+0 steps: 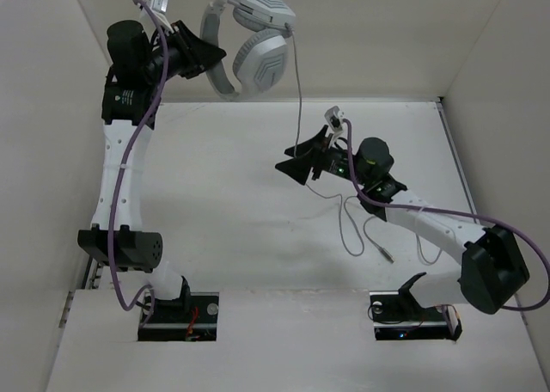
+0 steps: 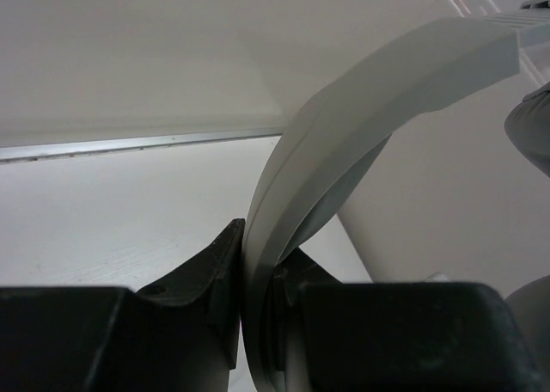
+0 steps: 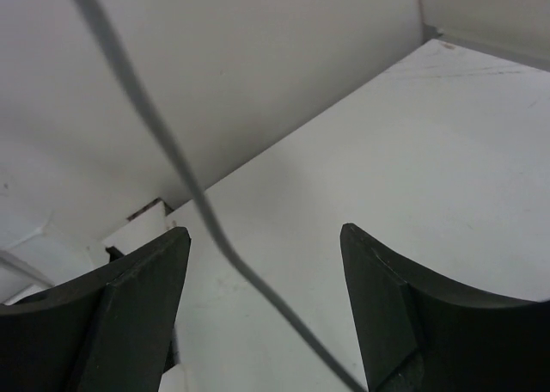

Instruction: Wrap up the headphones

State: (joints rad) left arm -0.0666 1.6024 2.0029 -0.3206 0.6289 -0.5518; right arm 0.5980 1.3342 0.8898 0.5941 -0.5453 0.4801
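Got the headphones [image 1: 258,44] pinched tight by the headband [image 2: 369,91] in the left gripper [image 2: 258,276], earcups [image 1: 262,61] hanging just beyond it, well above the table [image 1: 215,177]. Over at the right gripper [image 3: 266,246]: spread wide open, with the thin cable [image 3: 193,186] running loose through the gap, not pinched, then trailing back behind the wrist to the plug [image 1: 388,256] lying on the table.

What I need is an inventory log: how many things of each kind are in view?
Headphones: 1
Robot claws: 2, the left claw and the right claw
Total: 3
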